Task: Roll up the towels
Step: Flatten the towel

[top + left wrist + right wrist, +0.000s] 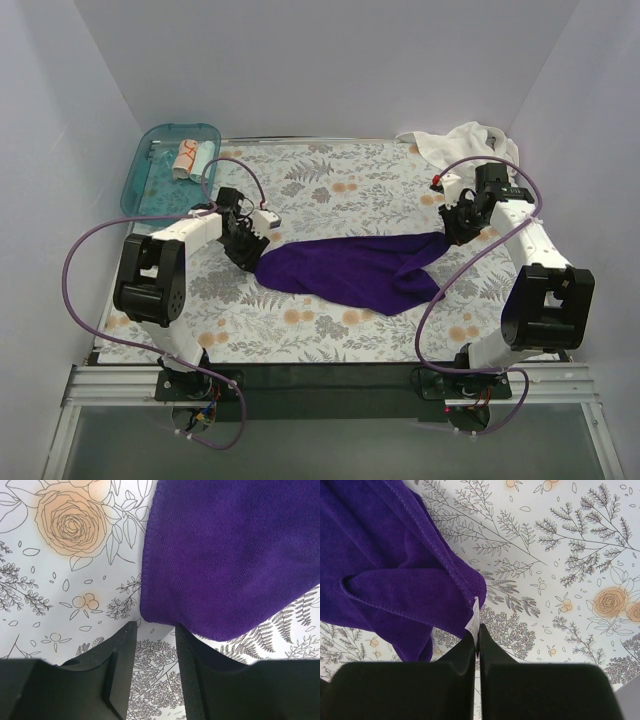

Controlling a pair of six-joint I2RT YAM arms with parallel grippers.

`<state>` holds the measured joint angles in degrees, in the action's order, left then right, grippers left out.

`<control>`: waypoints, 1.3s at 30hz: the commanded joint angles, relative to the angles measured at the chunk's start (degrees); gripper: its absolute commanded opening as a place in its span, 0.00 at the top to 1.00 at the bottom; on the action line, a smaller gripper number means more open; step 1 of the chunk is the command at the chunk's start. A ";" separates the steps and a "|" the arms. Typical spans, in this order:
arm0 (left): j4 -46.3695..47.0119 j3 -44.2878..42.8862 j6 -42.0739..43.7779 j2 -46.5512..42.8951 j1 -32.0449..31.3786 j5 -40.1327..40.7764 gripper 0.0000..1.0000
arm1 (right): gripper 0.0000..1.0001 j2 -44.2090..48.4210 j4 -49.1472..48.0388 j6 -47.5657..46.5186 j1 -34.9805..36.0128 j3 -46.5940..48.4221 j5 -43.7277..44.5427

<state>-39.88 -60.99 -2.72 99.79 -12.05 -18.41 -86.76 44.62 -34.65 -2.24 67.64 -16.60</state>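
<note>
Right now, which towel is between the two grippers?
The dark purple towel, stretched mid-table. The white towel is bunched far right; rolled towels sit in the tray.

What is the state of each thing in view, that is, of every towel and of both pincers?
purple towel: unrolled, spread on the floral sheet
white towel: unrolled, crumpled at the far right corner
white-orange towel: rolled, in the tray
pale teal towel: rolled, beside it in the tray
left pincer: open, at the purple towel's corner, holding nothing
right pincer: shut on the purple towel's tagged corner
</note>
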 commanded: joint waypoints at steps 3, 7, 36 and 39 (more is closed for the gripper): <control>3.40 1.93 -3.16 -0.47 -1.74 2.59 0.66 | 0.99 -0.86 -1.12 0.20 -0.48 1.97 -0.19; 3.58 1.23 -4.31 -0.56 -2.62 2.51 0.66 | 0.99 -0.95 -0.94 0.20 -0.66 1.97 -0.19; 1.83 -9.12 -2.04 -1.61 0.09 8.83 1.00 | 0.99 -0.69 -0.76 0.81 -3.55 10.49 -0.71; -1.95 -17.72 -0.71 -1.97 5.27 5.94 1.00 | 0.99 -0.60 -0.41 0.99 -4.78 16.72 -0.54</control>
<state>-39.59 -68.79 -6.13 100.09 -11.97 -11.46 -88.40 45.23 -34.37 -5.48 77.43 -16.64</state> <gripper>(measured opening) 0.017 0.015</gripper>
